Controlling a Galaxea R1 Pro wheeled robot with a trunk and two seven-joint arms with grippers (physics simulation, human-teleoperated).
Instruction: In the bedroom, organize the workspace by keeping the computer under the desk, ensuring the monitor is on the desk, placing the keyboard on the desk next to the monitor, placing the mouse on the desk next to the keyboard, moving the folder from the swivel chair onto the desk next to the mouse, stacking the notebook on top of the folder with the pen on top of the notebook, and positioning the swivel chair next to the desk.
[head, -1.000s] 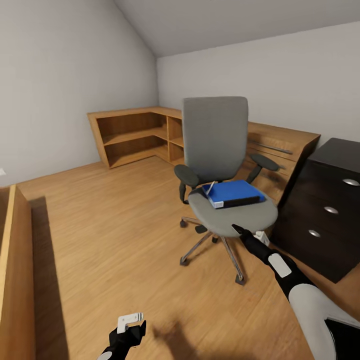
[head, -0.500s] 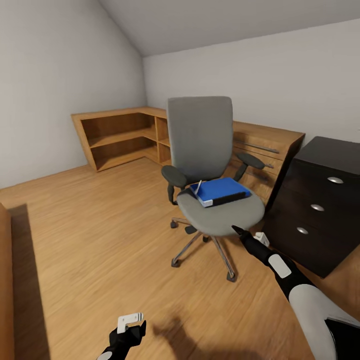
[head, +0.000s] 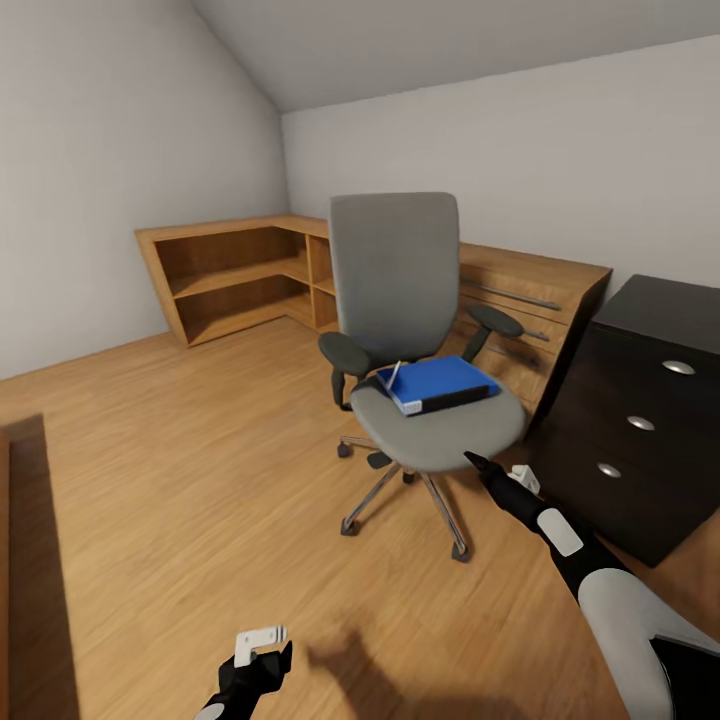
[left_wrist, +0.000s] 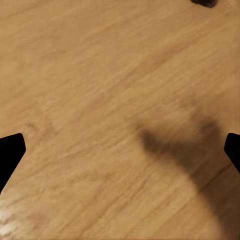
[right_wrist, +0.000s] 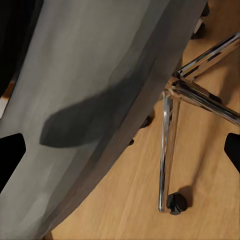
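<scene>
My desk (head: 650, 420) is cut by the frame edge; a small object on the folder (head: 440, 383) is unidentifiable; left claw (head: 262, 640) state unclear.

Your view swings right across the room: the chair (head: 420, 340) with the folder (head: 437, 384) slides left in frame, and the drawer unit (head: 640, 420) sits slightly further left than a second ago.
</scene>
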